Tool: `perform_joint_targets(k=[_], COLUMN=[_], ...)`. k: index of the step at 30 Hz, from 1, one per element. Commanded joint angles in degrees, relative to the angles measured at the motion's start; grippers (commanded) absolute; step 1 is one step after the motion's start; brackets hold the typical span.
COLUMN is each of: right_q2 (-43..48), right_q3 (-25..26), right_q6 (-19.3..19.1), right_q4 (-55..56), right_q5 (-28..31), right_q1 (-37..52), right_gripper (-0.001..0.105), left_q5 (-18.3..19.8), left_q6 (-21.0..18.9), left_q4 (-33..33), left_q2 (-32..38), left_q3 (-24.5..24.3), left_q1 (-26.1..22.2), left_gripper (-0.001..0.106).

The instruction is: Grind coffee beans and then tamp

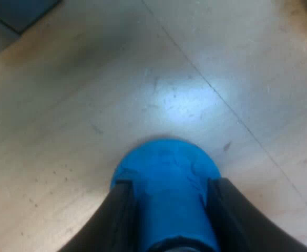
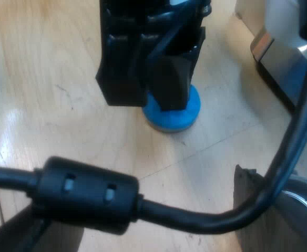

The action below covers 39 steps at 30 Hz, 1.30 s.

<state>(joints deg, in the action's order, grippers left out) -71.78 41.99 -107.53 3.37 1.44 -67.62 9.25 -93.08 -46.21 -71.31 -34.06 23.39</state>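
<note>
The left claw (image 1: 166,185) is clamped on the blue tamper (image 1: 164,160), which stands upright directly under it, base on or just over the table (image 1: 206,79), near the espresso machine (image 2: 285,63). Lifting probably needs a straight upward pull.

The desk (image 1: 90,94) lies bare all round the blue tamper (image 2: 173,113), open to a passing hand. The left gripper (image 1: 169,184) blocks it from above, jaws clasping it; the espresso machine (image 2: 285,73) stands near.
</note>
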Motion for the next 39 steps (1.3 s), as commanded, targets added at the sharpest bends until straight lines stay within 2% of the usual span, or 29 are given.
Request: perform_joint_targets(k=[1, 7, 10, 14, 17, 21, 25, 27, 30, 32, 35, 39], right_q2=[1.3, 6.2, 9.1, 13.8, 17.0, 18.9, 19.1, 19.1, 19.2, 19.2, 19.2, 19.2], right_q3=[0.5, 0.5, -0.2, -4.0, -8.1, -13.2, -18.8, -20.8, -23.7, -24.8, -25.0, -25.0], right_q6=[-0.2, -0.2, -0.2, -0.2, -0.2, 0.8, 1.5, 1.6, 2.9, 2.8, 2.8, 2.8], right_q4=[-0.2, 5.8, 9.3, 9.4, 9.3, 5.6, -4.0, -8.4, -13.5, -15.7, -15.6, -15.6], right_q5=[0.1, 0.2, 2.6, 7.9, 8.8, 9.0, 9.1, 11.1, 19.8, 22.9, 21.0, 17.4], right_q1=[-0.1, -0.1, -0.1, -0.1, -0.1, 0.0, 0.0, 0.0, 0.0, 0.0, 0.0, 0.0], right_gripper=[0.062, 0.062, 0.062, 0.062, 0.062, 0.062, 0.062, 0.062, 0.062, 0.062, 0.062, 0.062], left_q5=[-0.5, -0.5, -0.5, -0.5, -0.5, 0.9, 2.8, 2.8, 2.8, 2.8, 2.8, 2.8], left_q6=[-0.5, -0.5, -0.5, -0.7, -0.9, -1.2, -2.0, -2.0, -2.0, -2.0, -2.0, -2.0], left_q4=[-3.6, -6.4, -7.3, -9.2, -10.1, -10.5, -11.4, -11.4, -10.8, -8.6, -6.2, -6.2], left_q2=[1.5, 9.4, 13.8, 18.4, 20.1, 20.8, 20.7, 20.7, 20.7, 20.4, 19.0, 15.3], left_q3=[0.2, 0.2, 0.2, 0.2, 0.2, 0.1, -2.0, -3.6, -7.2, -9.2, -11.3, -13.5], left_q1=[0.2, 0.2, 0.2, 0.2, 0.2, 0.2, 0.7, 1.7, 5.1, 7.5, 10.0, 12.1], left_gripper=[0.000, 0.000, 0.000, 0.000, 0.000, 0.000, 0.000, 0.000, 0.000, 0.000, 0.000, 0.000])
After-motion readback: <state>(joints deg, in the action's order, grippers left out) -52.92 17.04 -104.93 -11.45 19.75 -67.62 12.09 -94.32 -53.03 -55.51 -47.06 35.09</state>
